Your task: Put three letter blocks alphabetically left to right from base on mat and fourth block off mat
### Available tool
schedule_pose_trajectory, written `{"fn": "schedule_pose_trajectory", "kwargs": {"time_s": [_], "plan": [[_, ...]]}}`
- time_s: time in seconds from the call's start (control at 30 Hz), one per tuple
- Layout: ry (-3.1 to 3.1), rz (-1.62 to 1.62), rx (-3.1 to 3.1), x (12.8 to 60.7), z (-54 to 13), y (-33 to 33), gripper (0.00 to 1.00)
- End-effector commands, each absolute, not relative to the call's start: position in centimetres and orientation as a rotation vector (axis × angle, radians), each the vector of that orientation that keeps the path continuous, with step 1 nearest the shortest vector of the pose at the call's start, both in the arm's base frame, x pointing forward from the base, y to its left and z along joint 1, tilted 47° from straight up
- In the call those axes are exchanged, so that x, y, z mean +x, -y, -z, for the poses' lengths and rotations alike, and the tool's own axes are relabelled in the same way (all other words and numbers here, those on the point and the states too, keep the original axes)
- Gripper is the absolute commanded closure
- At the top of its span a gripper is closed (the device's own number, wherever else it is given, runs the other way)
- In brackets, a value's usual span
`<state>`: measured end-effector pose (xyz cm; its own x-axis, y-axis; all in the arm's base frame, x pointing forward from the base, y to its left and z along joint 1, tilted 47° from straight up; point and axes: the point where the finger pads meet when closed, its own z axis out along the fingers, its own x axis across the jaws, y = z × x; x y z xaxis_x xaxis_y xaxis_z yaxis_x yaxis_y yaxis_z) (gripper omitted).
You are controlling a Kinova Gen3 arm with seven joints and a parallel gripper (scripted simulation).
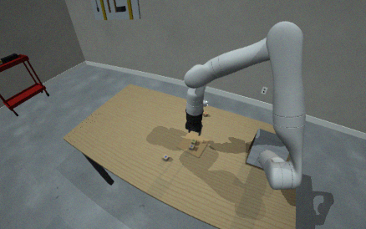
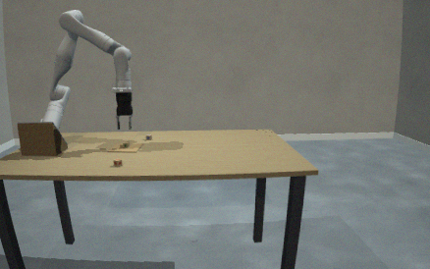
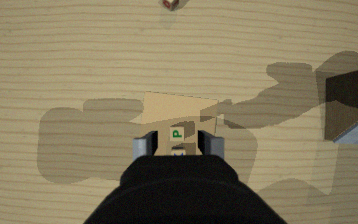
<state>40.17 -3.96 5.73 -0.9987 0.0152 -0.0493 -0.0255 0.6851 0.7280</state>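
Note:
A tan mat (image 3: 177,112) lies on the wooden table; it also shows in the top view (image 1: 194,147) and the exterior view (image 2: 126,146). A block with a green P (image 3: 176,133) sits on the mat, with a second block (image 3: 178,151) showing a blue mark right next to it, partly hidden by my gripper body. In the top view the two blocks (image 1: 193,145) sit together on the mat. My gripper (image 3: 177,139) is open and empty, hanging above these blocks with its fingers either side of them; it also shows in the top view (image 1: 193,133) and the exterior view (image 2: 124,127).
One loose block (image 1: 166,157) lies off the mat toward the table's near edge, seen also in the exterior view (image 2: 117,162). Another loose block (image 1: 205,113) lies off the mat on the far side. The robot's base box (image 1: 267,147) stands at the table's right end.

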Motion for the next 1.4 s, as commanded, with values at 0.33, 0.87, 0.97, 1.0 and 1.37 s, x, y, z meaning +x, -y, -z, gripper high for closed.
{"fn": "schedule_pose_trajectory", "kwargs": {"time_s": [0.33,0.87,0.97,1.0,1.37], "plan": [[-2.833,-1.224,-0.018,40.2,-6.0,4.1,0.0],[-2.843,-1.229,0.016,40.3,-6.0,4.1,0.0],[-2.855,-1.236,0.055,40.3,-6.1,4.0,0.0],[-2.861,-1.239,0.072,40.3,-6.1,3.9,0.0],[-2.95,-1.281,0.426,40.8,-6.8,2.6,0.0]]}}
